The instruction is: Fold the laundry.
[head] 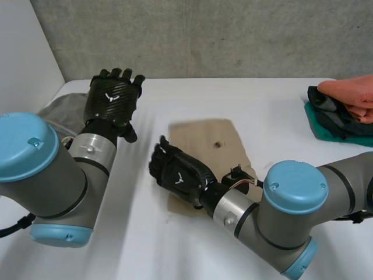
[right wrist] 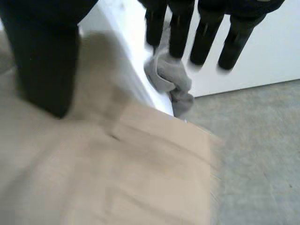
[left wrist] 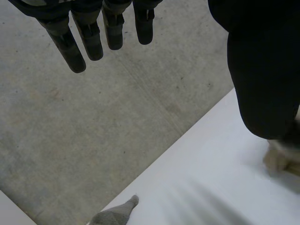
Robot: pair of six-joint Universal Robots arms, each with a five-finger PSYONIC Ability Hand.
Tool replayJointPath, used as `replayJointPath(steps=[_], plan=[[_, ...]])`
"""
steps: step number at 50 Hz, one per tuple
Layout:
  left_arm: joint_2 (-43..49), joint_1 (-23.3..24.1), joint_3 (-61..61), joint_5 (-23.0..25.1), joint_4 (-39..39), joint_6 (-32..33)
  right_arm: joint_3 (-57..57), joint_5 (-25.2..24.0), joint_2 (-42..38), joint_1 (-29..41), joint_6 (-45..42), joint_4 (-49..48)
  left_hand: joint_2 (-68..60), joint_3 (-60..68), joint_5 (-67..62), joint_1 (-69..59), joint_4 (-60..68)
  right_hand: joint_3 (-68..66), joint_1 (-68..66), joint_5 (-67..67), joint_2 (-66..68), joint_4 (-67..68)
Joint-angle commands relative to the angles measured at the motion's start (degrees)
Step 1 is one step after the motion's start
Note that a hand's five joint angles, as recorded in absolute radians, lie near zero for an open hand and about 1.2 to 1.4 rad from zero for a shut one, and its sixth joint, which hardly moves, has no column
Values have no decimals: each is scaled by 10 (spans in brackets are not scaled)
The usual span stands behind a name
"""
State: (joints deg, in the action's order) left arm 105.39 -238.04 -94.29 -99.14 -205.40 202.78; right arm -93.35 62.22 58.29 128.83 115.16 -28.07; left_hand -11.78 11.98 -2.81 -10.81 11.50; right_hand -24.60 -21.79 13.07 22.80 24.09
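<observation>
Tan cloth [head: 204, 137] lies folded on the white table [head: 280, 116], right hand [head: 178, 172] over its edge, fingers straight; left hand [head: 112, 96] raised, fingers apart, empty; crumpled grey garment [head: 61, 108] likely left to fold

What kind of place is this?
Probably a robot test lab, not a home: a white table, a plain concrete wall behind it, and a tan cloth laid out at the robot's right hand.

cloth [head: 211, 140] central on table [head: 262, 102], garment [head: 61, 111] left, clothes pile [head: 331, 119] right
</observation>
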Motion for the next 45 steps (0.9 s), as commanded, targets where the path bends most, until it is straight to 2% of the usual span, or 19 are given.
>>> replayJointPath(steps=[1, 2, 5, 6, 10, 12, 17, 24, 28, 33, 39, 45], plan=[[9, 3, 31, 2, -6, -1, -6, 69, 73, -23, 122, 13, 18, -20, 28, 8, -15, 146, 118, -131, -128, -141], [10, 4, 38, 2, -6, -2, -9, 80, 107, -44, 198, 19, 18, -20, 28, 8, -15, 146, 118, -131, -128, -141], [32, 10, 79, 1, -5, -18, -8, 82, 140, -81, 330, 30, 18, -20, 28, 8, -15, 146, 118, -131, -128, -141], [40, 12, 90, 1, -3, -25, -3, 84, 145, -102, 412, 40, 18, -20, 28, 8, -15, 146, 118, -131, -128, -141], [101, 56, 167, 13, 16, -69, 25, 82, 151, -144, 557, 99, 16, -18, 26, 6, -13, 146, 118, -131, -128, -141], [127, 75, 192, 23, 37, -78, 43, 83, 147, -161, 578, 136, 16, -18, 26, 6, -13, 146, 118, -131, -128, -141], [191, 106, 264, 39, 116, -98, 110, 78, 84, -190, 570, 257, 16, -18, 26, 6, -13, 146, 118, -131, -128, -141], [278, 125, 333, 33, 215, -136, 174, 77, -1, -192, 528, 323, 7, -9, 18, -2, -4, 146, 118, -131, -128, -141], [322, 125, 344, 2, 264, -133, 194, 69, -54, -191, 507, 340, 6, -8, 16, -4, -3, 146, 118, -131, -128, -141], [356, 127, 352, -40, 297, -87, 207, 81, -89, -191, 460, 340, 7, -9, 17, -2, -4, 146, 118, -131, -128, -141], [344, 124, 351, -40, 301, -66, 215, 122, -105, -189, 394, 354, 7, -9, 18, -2, -4, 146, 118, -131, -128, -141], [255, 127, 349, -37, 298, -67, 194, 186, -39, -191, 376, 326, 14, -16, 24, 4, -11, 146, 118, -131, -128, -141]])
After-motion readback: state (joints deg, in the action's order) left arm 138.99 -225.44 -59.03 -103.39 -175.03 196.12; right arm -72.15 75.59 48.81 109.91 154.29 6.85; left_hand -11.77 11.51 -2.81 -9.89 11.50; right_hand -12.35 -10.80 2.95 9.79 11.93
